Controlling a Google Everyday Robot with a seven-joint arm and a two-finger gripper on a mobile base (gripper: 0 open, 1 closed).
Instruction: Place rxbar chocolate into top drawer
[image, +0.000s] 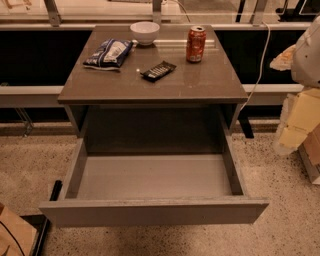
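The rxbar chocolate, a small flat black bar with pale print, lies on the brown cabinet top, near its middle. The top drawer is pulled fully open below it, and its grey inside holds nothing. My gripper is in view. Its pale rounded part and open fingers show at the right edge, well away from the bar.
A blue-and-white crinkled bag lies left of the bar, a white bowl stands at the back, and a red soda can stands at the back right. A brown cardboard box stands to the right on the floor. A white cable hangs behind the cabinet.
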